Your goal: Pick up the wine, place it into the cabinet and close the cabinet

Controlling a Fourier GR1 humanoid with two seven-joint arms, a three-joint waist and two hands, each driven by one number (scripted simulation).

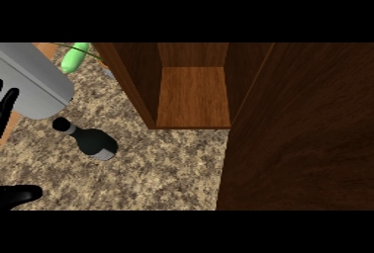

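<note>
The wine stands on the table, left of the open cabinet; no label is readable. The left robot hand looks partly closed, perhaps, holding nothing.

desk: speckled beige/brown/grey granite pattern. cabinet: warm brown wood grain inside, its open door darker reddish-brown with streaky grain. wine bottle: black, with a grey base. big thing at the left: plain light grey; my left robot hand: black. thing at top left: light green, can't tell what it is. orange strip along the left edge
</note>
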